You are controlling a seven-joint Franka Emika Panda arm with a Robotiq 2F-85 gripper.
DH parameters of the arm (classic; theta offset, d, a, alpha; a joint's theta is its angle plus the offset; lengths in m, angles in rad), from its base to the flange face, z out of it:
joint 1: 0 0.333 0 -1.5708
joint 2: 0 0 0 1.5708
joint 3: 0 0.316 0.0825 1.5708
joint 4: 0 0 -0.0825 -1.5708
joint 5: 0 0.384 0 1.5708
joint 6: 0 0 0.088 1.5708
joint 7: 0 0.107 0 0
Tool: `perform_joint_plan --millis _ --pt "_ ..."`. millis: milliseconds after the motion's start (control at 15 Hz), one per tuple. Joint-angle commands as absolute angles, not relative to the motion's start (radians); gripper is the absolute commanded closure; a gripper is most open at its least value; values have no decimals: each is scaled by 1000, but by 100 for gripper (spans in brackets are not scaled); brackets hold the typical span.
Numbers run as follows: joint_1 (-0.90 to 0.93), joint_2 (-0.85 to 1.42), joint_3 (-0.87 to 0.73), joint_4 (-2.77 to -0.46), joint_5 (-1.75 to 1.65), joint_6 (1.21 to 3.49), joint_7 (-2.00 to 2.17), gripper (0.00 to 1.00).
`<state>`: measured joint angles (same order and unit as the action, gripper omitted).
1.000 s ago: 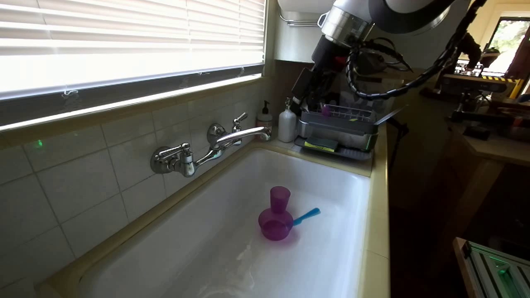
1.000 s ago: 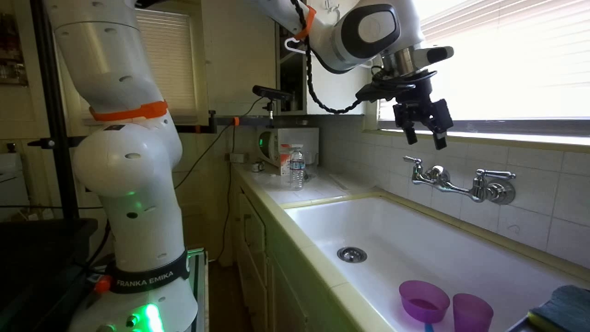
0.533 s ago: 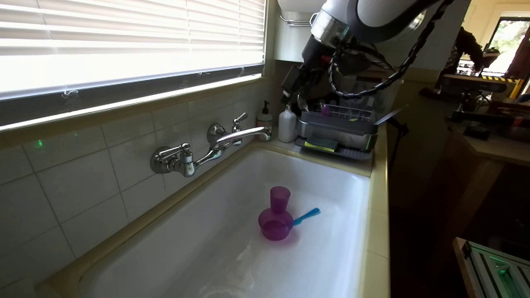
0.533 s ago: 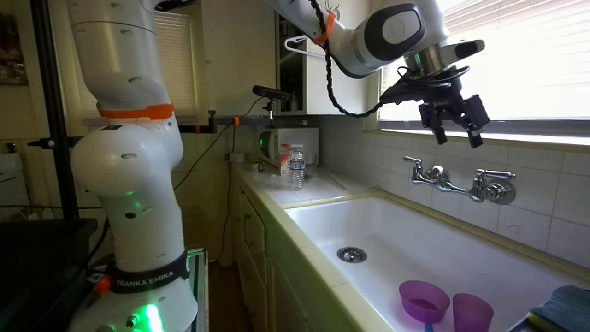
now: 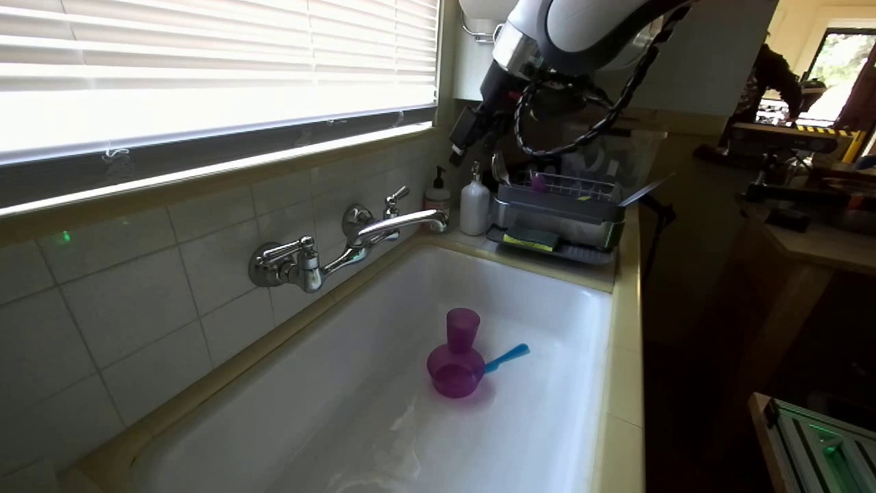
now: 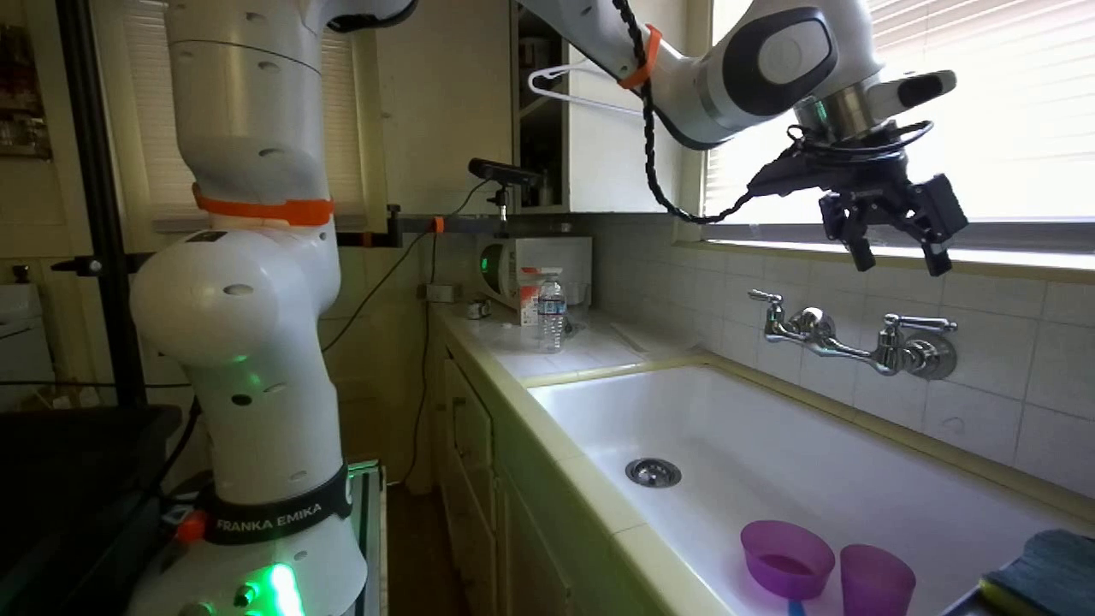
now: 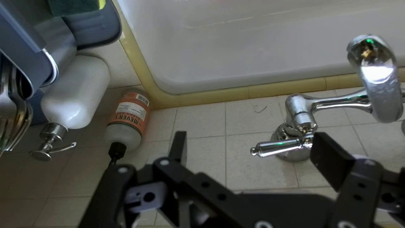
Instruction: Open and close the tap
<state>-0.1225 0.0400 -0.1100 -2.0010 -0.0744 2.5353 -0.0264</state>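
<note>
Your black two-fingered hand (image 6: 901, 263), spread and released, hangs higher than the long-spouted chrome tap (image 5: 359, 239), nearer the wall-side edge of the yellow-rimmed sink (image 5: 621, 383) than before.

"FRANKA EMIKA": black band (image 6: 278, 518) on robot base (image 6: 257, 569), eight o'clock in an exterior view. "MEYER'S", "CLEAN DAY": orange bottle label (image 7: 130, 110), nine o'clock in wrist view.

In the wrist view, the bottom edge crops the end effector (image 7: 253, 152), which partly hides the Meyer's pump bottle (image 7: 128, 117); the right edge cuts off the chrome tap (image 7: 341, 103) beyond its spout (image 7: 381, 91). In an exterior view, the purple cup (image 6: 877, 582) runs off the bottom, and the label (image 6: 552, 305) on the clear bottle (image 6: 551, 335) is too small to read
</note>
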Motion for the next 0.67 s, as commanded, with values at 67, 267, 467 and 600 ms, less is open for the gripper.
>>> perform_joint_plan --millis 67,267,467,600 --pt "-131 134 -119 -1885 -62 2515 -89 0" --pt "-137 187 -119 -1824 -66 2517 -109 0" --pt "-142 238 -116 -1768 -67 2513 -132 0" --pt "-147 267 -109 -1734 -52 2514 -156 0"
